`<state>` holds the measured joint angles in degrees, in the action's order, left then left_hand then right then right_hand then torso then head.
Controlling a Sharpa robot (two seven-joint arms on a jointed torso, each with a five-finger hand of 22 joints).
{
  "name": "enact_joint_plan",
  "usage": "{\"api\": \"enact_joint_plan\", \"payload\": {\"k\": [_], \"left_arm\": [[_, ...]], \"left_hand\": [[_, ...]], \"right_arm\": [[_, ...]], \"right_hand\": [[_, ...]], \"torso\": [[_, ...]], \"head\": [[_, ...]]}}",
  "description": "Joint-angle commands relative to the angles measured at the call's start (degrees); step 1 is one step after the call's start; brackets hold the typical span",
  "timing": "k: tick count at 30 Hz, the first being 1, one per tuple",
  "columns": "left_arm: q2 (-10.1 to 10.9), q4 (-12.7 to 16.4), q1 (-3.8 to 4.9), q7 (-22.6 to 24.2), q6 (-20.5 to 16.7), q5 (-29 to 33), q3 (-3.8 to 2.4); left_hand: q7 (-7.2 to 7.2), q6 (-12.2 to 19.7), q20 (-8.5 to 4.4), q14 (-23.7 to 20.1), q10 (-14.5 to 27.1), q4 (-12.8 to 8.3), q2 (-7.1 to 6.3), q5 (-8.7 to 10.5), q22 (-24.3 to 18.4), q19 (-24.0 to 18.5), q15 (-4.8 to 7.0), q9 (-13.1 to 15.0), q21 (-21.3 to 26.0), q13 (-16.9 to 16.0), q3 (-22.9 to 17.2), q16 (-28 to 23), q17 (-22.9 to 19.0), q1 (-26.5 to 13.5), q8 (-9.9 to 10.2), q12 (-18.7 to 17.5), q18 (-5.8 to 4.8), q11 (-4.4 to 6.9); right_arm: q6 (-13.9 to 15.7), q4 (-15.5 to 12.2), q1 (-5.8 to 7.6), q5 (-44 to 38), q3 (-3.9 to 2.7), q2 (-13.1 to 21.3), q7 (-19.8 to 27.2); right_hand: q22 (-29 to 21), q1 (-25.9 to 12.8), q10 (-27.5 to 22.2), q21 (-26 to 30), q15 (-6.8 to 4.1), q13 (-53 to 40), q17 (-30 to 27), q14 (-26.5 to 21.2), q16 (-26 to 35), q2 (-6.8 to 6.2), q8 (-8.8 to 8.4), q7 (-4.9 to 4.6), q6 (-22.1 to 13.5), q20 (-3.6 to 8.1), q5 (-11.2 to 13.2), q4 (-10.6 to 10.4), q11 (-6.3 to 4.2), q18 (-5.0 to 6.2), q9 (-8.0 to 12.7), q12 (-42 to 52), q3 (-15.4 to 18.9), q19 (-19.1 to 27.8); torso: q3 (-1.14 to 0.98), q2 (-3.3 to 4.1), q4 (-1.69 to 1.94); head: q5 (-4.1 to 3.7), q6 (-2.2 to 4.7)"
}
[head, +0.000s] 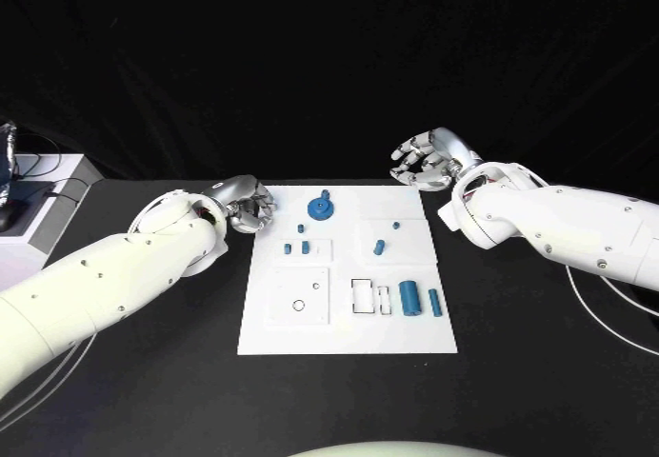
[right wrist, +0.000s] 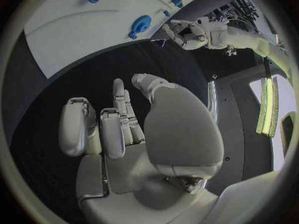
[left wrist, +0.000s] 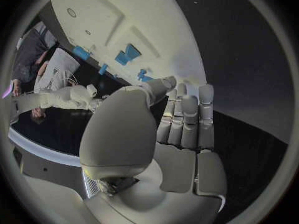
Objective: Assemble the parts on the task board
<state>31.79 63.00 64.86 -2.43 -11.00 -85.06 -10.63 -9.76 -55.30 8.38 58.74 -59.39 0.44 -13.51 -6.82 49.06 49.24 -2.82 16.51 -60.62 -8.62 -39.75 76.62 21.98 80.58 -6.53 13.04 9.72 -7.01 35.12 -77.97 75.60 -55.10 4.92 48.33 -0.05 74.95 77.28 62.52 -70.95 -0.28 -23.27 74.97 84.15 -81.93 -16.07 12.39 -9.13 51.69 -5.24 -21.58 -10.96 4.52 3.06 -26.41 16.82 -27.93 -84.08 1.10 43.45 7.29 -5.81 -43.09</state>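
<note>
Left hand (head: 248,203) beside task board (head: 275,333) edge

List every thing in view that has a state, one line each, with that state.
left hand: holds nothing, fingers curled, at the board's far left corner.
right hand: holds nothing, fingers apart, beyond the board's far right corner.
task board: flat on the table, untouched.
blue gear: on the board, not held.
large blue cylinder: lying loose on the board.
slim blue rod: lying beside the cylinder.
small blue pegs: on the board.
</note>
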Motion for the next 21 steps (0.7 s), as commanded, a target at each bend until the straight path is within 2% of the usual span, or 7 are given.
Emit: {"api": "enact_joint_plan", "payload": {"k": [1, 4, 6, 9, 13, 17, 21], "left_arm": [[0.7, -0.6, 0.06, 4.9, -5.8, 14.4, -1.07], [2.0, -1.0, 0.06, 8.4, -5.3, 28.8, -1.74], [3.2, -0.8, 0.06, 10.1, -3.7, 37.3, -1.97], [5.2, 0.1, -0.19, 12.2, -1.1, 48.4, -2.14], [8.1, 2.4, -1.66, 14.2, 1.2, 58.6, -2.31], [10.9, 5.4, -3.51, 16.7, 3.3, 66.2, -2.93], [13.7, 9.4, -6.04, 19.6, 5.8, 71.3, -4.30]], "left_hand": [[-0.35, -0.4, 0.26, -2.3, 0.8, 0.3, 0.20, 0.36, -1.7, -1.9, -0.24, -0.2, 2.8, 0.9, -0.1, -5.6, -3.6, -0.5, -0.5, -0.3, 0.87, -0.32], [-1.06, -1.0, 0.47, -3.5, 0.2, 1.1, 1.13, 0.32, -3.1, -3.3, -0.48, -0.3, 5.3, 1.3, 0.0, -10.1, -5.4, -1.0, -0.9, 0.3, 0.76, -0.54], [-1.11, -1.4, 0.73, -4.1, -0.6, 2.0, 3.08, 0.33, -3.9, -4.1, -0.62, -0.3, 6.7, 1.3, 0.0, -11.5, -5.9, -1.5, -1.2, 1.1, 0.75, -0.46], [-1.09, -0.9, 0.80, -3.8, -1.4, 2.2, 3.62, 0.40, -4.5, -3.9, -0.57, -0.4, 7.5, 1.2, 1.3, -11.9, -5.9, -1.9, -1.2, 2.0, 0.77, -0.24], [-0.73, -0.9, 0.99, -4.9, -2.9, 2.4, 3.79, 0.49, -5.8, -4.3, -0.48, -0.4, 9.7, 0.7, 3.4, -13.2, -6.2, -2.3, -1.4, 3.8, 0.74, 0.23], [-0.44, -1.1, 2.20, -9.8, -2.4, 3.5, 3.09, 0.37, -9.8, -7.2, -1.33, -0.3, 16.3, 0.5, 6.2, -17.9, -7.7, -3.5, -1.9, 4.2, 0.41, 0.05], [-0.87, -0.6, 4.03, -9.4, -3.4, 5.6, 2.51, 0.30, -16.9, -7.5, -1.92, -0.1, 26.8, 2.6, 7.6, -26.8, -10.4, -3.8, -2.6, 0.4, 0.84, -0.47]], "right_arm": [[-6.5, 0.2, -0.23, -2.1, 0.07, 0.5, 1.6], [-9.3, -0.1, -0.56, -5.7, 0.20, 1.0, 1.8], [-10.7, -0.4, -0.84, -9.4, 0.27, 1.4, 1.5], [-12.5, -1.2, -1.40, -16.0, 0.37, 2.3, 0.8], [-13.9, -1.8, -1.93, -23.8, 0.44, 3.0, -0.7], [-15.3, -2.8, -2.50, -31.6, 0.52, 3.5, -3.1], [-16.3, -3.5, -3.19, -37.8, 0.62, 3.6, -5.7]], "right_hand": [[3.2, 1.4, 0.0, -0.9, 0.50, 1.5, 0.6, 2.7, -0.5, 0.19, -0.41, -0.51, 0.3, -0.47, 0.7, 1.1, 0.56, 0.74, 0.1, -1.4, -0.5, -0.2], [3.9, 2.5, 0.5, -1.8, 0.49, 2.4, -0.2, 2.6, -0.2, 0.36, -0.49, -0.46, 0.8, -0.49, 0.9, 2.0, 0.52, 0.57, 0.1, -2.0, -1.0, -0.5], [4.3, 3.0, 0.9, -2.3, 0.42, 3.0, -0.7, 2.5, 0.0, 0.38, -0.70, -0.29, 0.9, -0.44, 1.1, 2.5, 0.41, 0.48, 0.2, -2.4, -1.3, -0.7], [4.6, 3.4, 1.3, -2.8, 0.34, 3.8, -0.9, 2.5, 0.0, 0.33, -0.96, -0.14, 1.1, -0.39, 1.4, 3.0, 0.32, 0.39, 0.3, -3.0, -1.6, -0.9], [4.9, 3.4, 1.7, -3.1, 0.28, 4.4, -0.9, 2.5, 0.0, 0.08, -1.17, -0.01, 1.2, -0.34, 2.0, 3.2, 0.26, 0.33, 0.3, -3.5, -1.7, -0.9], [5.1, 2.9, 1.7, -3.4, 0.27, 5.2, -1.0, 2.5, 0.0, -0.31, -1.43, 0.19, 1.4, -0.32, 2.6, 3.1, 0.24, 0.27, 0.4, -4.3, -1.4, -1.0], [5.0, 1.8, 1.1, -3.1, 0.33, 6.6, -1.3, 2.5, 0.1, -0.66, -1.98, 0.50, 1.3, -0.31, 3.8, 3.0, 0.24, 0.33, 0.6, -5.7, -0.3, -0.9]], "torso": [[0.06, -0.05, 0.05], [0.03, -0.10, -0.08], [0.02, -0.17, -0.17], [0.16, -0.37, -0.09], [0.25, -0.62, 0.07], [0.36, -1.00, 0.17], [0.54, -1.26, 0.17]], "head": [[-0.11, 0.33], [-0.54, 0.50], [-0.76, 0.78], [-1.53, 1.13], [-2.34, 1.32], [-2.89, 1.29], [-3.31, 1.24]]}}
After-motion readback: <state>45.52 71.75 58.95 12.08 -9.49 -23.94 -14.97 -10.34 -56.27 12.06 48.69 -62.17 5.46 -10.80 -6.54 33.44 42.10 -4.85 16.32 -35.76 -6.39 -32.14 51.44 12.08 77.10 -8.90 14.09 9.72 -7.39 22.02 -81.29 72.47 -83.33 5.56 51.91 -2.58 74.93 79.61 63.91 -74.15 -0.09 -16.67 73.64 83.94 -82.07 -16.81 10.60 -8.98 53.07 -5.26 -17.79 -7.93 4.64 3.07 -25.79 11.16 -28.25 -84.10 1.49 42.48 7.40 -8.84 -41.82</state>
